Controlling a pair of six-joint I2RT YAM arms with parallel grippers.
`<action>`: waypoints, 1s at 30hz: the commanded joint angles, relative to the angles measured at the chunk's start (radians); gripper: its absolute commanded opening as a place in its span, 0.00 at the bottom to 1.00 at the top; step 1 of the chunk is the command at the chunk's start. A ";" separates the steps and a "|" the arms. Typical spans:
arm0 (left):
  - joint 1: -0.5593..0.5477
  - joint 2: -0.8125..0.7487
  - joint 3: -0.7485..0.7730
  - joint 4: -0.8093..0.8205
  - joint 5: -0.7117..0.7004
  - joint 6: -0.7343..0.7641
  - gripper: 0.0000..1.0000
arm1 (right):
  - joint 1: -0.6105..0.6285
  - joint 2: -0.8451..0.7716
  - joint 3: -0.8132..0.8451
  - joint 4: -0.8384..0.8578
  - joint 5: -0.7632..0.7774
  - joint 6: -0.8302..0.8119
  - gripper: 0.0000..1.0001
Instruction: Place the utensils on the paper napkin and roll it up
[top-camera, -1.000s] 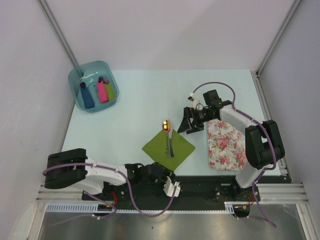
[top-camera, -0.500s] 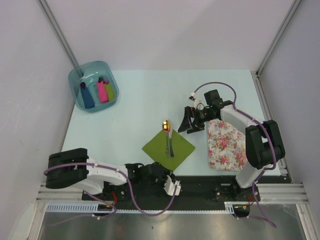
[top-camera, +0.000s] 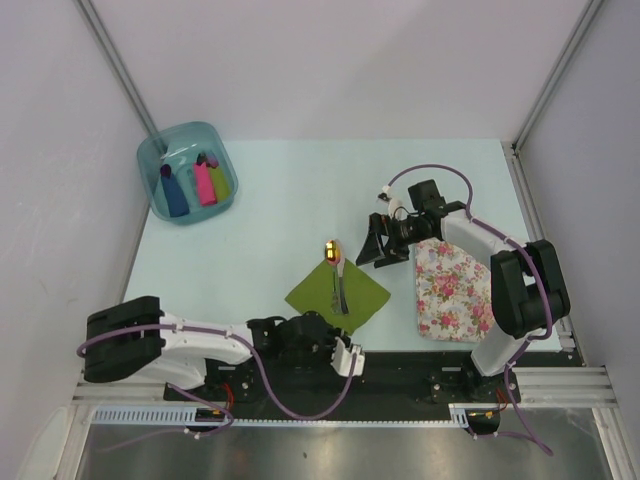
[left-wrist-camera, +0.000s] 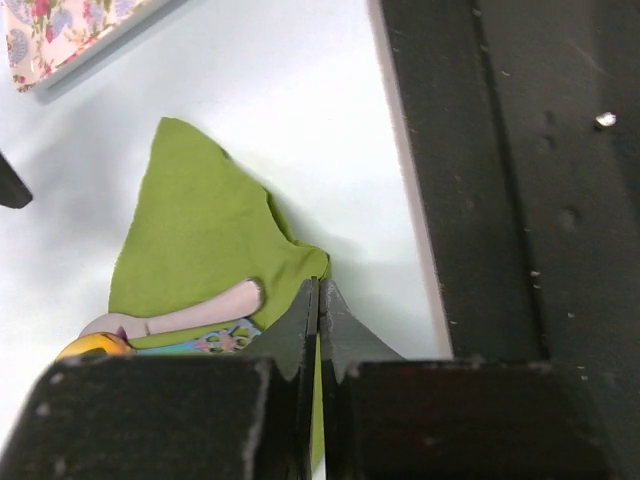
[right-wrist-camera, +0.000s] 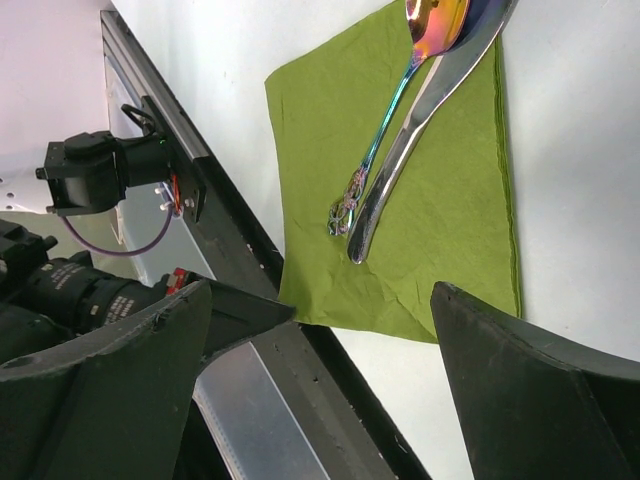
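The olive-green paper napkin (top-camera: 355, 290) lies as a diamond near the table's front middle. Two slim utensils lie side by side on it: a spoon (top-camera: 333, 262) with a golden iridescent bowl past the far corner, and a grey one (top-camera: 343, 288). My left gripper (top-camera: 345, 340) is at the napkin's near corner, jaws shut with green paper between them (left-wrist-camera: 318, 290). My right gripper (top-camera: 380, 245) hovers wide open just right of the napkin's far corner; the napkin (right-wrist-camera: 440, 220) and both utensils (right-wrist-camera: 405, 140) show between its fingers (right-wrist-camera: 365, 305).
A teal bin (top-camera: 160, 200) at the back left holds blue, pink and lime rolls. The white pink-flowered mat (top-camera: 452, 290) lies right of the napkin under the right arm. A black rail (top-camera: 420, 365) runs along the table's near edge.
My left gripper has moved forward from the black rail to the napkin's near corner, and that corner now sits drawn slightly inward. The right gripper has barely moved.
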 joint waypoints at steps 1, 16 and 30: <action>0.083 -0.040 0.090 -0.072 0.080 -0.058 0.00 | -0.002 0.004 -0.002 0.023 -0.009 0.003 0.96; 0.334 0.060 0.204 -0.087 0.198 -0.072 0.00 | -0.022 0.090 -0.043 0.020 -0.152 0.050 0.55; 0.400 0.161 0.202 0.018 0.182 -0.045 0.00 | 0.039 0.130 -0.094 0.061 -0.159 0.090 0.38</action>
